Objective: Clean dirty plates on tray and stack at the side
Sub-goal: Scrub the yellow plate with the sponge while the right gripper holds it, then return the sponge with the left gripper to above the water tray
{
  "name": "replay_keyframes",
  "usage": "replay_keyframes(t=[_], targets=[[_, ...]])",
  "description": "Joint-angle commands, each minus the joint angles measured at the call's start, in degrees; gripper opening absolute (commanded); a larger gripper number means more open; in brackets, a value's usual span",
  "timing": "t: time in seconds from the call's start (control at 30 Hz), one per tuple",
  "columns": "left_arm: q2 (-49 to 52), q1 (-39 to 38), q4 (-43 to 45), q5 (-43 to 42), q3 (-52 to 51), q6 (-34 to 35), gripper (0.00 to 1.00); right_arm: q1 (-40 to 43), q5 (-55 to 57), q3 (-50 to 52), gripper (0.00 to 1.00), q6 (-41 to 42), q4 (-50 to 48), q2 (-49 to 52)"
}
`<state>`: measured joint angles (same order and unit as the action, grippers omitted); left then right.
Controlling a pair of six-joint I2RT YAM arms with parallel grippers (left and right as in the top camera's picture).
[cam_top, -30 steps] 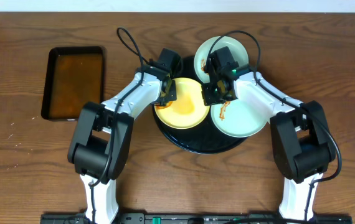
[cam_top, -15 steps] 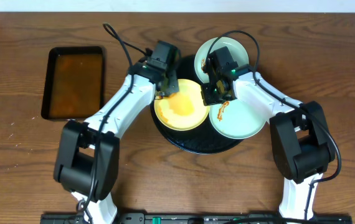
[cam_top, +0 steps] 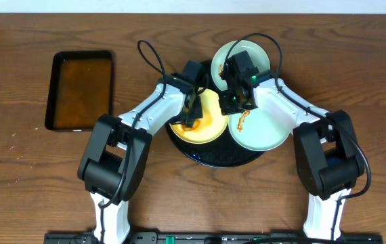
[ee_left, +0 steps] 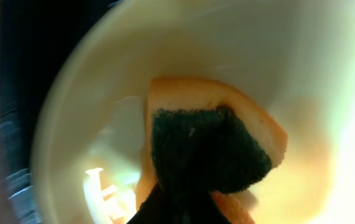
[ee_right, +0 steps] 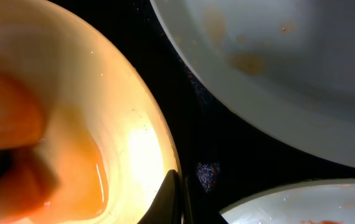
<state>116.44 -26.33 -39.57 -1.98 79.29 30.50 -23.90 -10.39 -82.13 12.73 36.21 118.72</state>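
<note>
The round black tray (cam_top: 213, 154) holds three plates. The pale yellow plate (cam_top: 208, 125) lies at its left, smeared with orange sauce. My left gripper (cam_top: 191, 119) is over it, shut on an orange sponge with a dark scrub side (ee_left: 208, 146), pressed into the yellow plate (ee_left: 289, 50). My right gripper (cam_top: 233, 103) pinches the right rim of the yellow plate (ee_right: 103, 112); its finger (ee_right: 174, 199) sits on that rim. One mint-blue plate (cam_top: 264, 132) with a sauce streak lies at the right, and the other mint-blue plate (cam_top: 261, 57) lies at the back.
A rectangular black tray (cam_top: 80, 89) with orange-brown liquid sits at the left of the wooden table. The right wrist view shows the black tray (ee_right: 190, 106) between the smeared back mint plate (ee_right: 289, 62) and the other mint plate (ee_right: 289, 208).
My left gripper has moved with the sponge from the yellow plate's far-left edge towards its middle. The right arm has not moved.
</note>
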Motion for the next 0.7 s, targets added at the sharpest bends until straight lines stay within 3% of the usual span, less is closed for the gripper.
replay_keyframes(t=[0.0, 0.27, 0.53, 0.67], targets=[[0.7, 1.0, -5.3, 14.7, -1.0, 0.9, 0.08, 0.2, 1.2, -0.6, 0.01, -0.9, 0.2, 0.6], [0.4, 1.2, -11.7, 27.3, 2.9, 0.6, 0.08, 0.2, 1.2, -0.6, 0.01, -0.9, 0.2, 0.6], [-6.8, 1.2, -11.6, 26.4, 5.1, 0.5, 0.08, 0.2, 1.2, -0.6, 0.01, -0.9, 0.5, 0.6], [-13.2, 3.0, -11.3, 22.0, 5.1, 0.5, 0.08, 0.0, -1.4, -0.6, 0.01, -0.9, 0.7, 0.5]])
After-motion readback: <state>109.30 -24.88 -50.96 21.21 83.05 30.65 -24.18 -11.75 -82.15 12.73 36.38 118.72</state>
